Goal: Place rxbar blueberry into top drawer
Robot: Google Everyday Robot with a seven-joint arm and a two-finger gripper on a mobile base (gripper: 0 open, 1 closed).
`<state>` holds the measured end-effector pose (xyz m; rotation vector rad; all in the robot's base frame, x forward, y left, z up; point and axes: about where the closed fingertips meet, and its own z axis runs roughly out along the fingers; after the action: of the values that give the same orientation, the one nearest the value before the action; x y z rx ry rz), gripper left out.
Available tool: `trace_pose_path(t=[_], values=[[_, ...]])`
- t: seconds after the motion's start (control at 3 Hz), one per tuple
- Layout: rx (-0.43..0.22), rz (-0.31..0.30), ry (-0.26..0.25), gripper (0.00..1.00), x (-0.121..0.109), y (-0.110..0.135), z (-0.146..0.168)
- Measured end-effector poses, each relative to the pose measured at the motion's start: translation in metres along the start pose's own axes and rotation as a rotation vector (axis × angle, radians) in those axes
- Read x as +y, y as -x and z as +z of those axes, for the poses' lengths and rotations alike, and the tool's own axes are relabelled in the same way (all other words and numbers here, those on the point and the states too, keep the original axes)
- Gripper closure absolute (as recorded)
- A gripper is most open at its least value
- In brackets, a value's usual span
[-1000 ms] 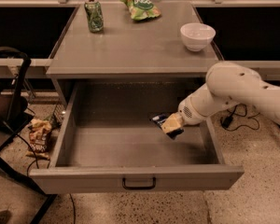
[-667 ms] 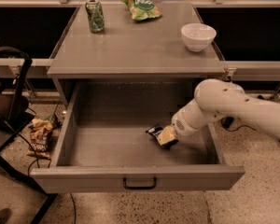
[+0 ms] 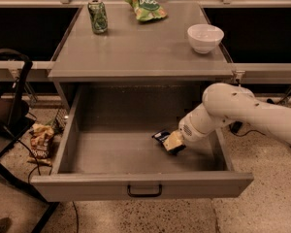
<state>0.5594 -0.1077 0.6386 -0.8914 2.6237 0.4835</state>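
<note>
The top drawer is pulled wide open, grey with a small black handle at the front centre. My white arm reaches in from the right, and the gripper is low inside the drawer at its right middle, close to the floor. The rxbar blueberry, a small dark navy wrapper, sticks out to the left of the gripper's tip and is at or just above the drawer floor. I cannot tell if it rests on the floor.
On the cabinet top stand a green soda can at the back left, a green chip bag at the back centre and a white bowl at the right. A snack bag lies on the floor at the left beside a black frame.
The gripper with the bar has moved down and to the left, deeper into the drawer and closer to its floor.
</note>
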Motion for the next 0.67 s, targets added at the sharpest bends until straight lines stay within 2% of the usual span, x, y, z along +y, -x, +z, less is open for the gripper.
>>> trace_pose_path(t=[0.67], values=[[0.0,0.0,0.0,0.03,0.0,0.0,0.0]])
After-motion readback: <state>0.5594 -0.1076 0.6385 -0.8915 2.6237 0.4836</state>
